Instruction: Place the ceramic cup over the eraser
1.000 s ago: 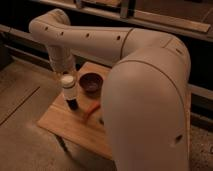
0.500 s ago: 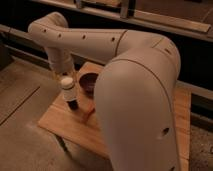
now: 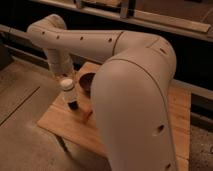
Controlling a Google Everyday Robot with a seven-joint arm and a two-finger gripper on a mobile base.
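Small white ceramic cup [image 3: 67, 89], cream-tinted, cylindrical and jar-like, with a rounded, slightly narrower top. Upright, just left of the dark maroon bowl [image 3: 86, 83], on the near-left part of the wooden counter [image 3: 60, 124]. Directly beneath the cup, a stubby black block: the eraser [image 3: 73, 105], touching the cup's lower end, a little nearer the camera than the bowl. Cannot tell whether covered by the cup or merely under it.

Above the cup and left of the bowl, the claw [image 3: 65, 76], at the end of the pale forearm reaching down from the upper left. Drawn in narrow, closed. Cannot tell whether clamped on the top of the cup, only touching it, or clear of it.

Right of the bowl, filling the foreground, the bulky cream arm [image 3: 132, 100], hiding much of the counter.
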